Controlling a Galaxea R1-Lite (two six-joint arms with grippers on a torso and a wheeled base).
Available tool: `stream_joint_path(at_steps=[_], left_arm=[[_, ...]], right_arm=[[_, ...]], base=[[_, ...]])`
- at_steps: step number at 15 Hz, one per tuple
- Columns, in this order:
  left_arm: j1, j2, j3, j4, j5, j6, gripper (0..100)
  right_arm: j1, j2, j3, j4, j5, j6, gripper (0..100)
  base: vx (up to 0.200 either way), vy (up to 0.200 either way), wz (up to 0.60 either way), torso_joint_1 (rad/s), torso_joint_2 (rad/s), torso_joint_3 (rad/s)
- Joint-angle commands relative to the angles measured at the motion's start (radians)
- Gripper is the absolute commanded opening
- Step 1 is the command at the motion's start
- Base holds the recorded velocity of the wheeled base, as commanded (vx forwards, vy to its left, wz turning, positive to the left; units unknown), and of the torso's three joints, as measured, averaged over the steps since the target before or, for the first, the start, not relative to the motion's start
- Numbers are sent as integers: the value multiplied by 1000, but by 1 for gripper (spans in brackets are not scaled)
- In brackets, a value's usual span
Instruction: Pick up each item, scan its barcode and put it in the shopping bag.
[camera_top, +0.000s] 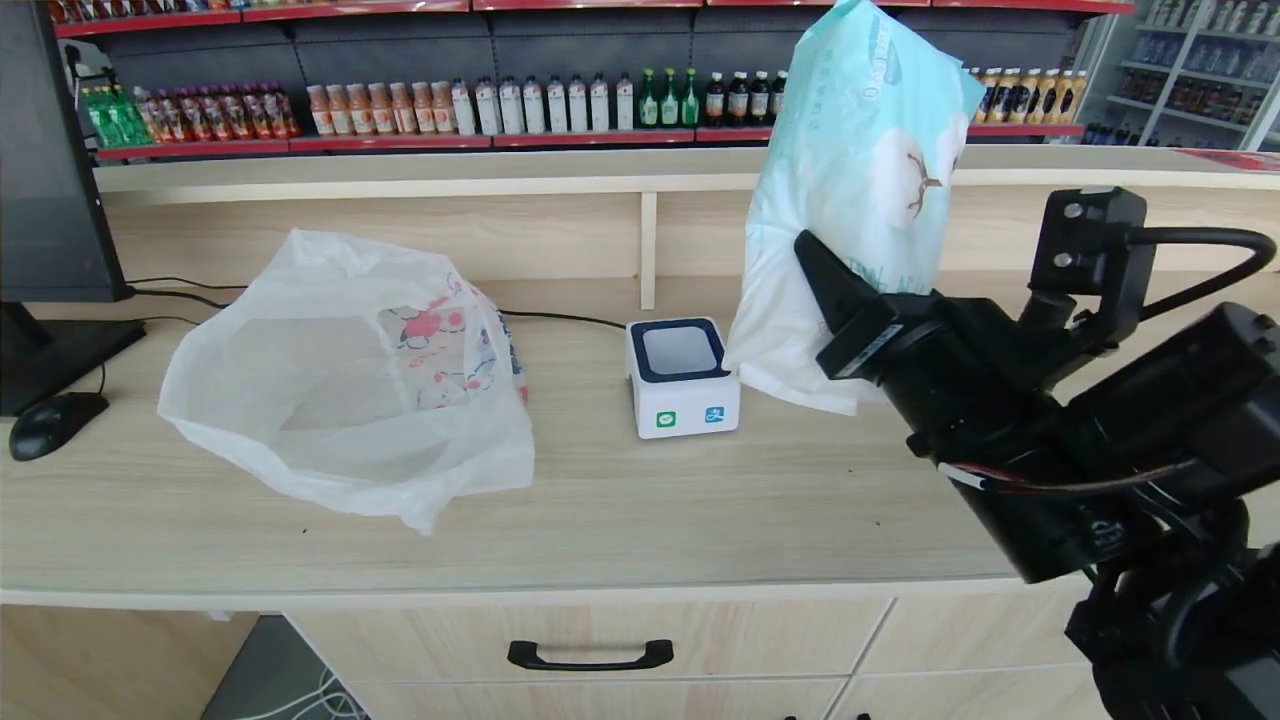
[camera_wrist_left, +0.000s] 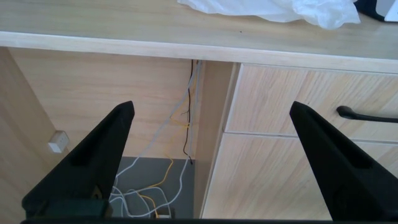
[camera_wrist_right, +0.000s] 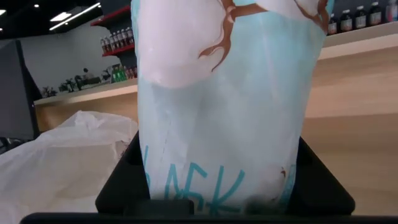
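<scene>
Right gripper (camera_top: 845, 300) clamped on pale blue pack (camera_top: 860, 170), upright just right of scanner (camera_top: 682, 375); the arm hides the pack's lower right corner. Left gripper (camera_wrist_left: 211, 155) fingers apart, below near counter (camera_top: 700, 500) edge. Shopping bag (camera_top: 340, 400) lies open at left, contents unclear.

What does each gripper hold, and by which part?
The right gripper grips the pale blue package across its lower half. The left gripper is open and holds nothing.

**Barcode scanner** (camera_top: 683, 390): two small square signs on the front face, a green sign (camera_top: 666, 420) and a blue sign (camera_top: 714, 414), each with a white symbol. No words legible.

**Pale teal soft pack** (camera_top: 860, 170): large teal capitals (camera_wrist_right: 199, 183) across the lower face, partly hidden, no whole word legible. Fainter lettering along the upper edge, too small to read.

**Shelf bottles** (camera_top: 500, 105): labels too small to read.
</scene>
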Motion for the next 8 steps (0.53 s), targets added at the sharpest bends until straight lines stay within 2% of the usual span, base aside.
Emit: stream_joint_path(at_steps=[1,3,8], left_arm=[[0,0,0,0,0,-1,100],[0,0,0,0,0,-1,100],[0,0,-2,0,0,1,100]], right_arm=[[4,99,-80,-2,5,13,0],[4,143,-127,-2,24,18,0],[0,146,-119,-2,96,53,0]], base=[[0,0,0,0,0,0],[0,0,0,0,0,0],[0,0,0,0,0,0]])
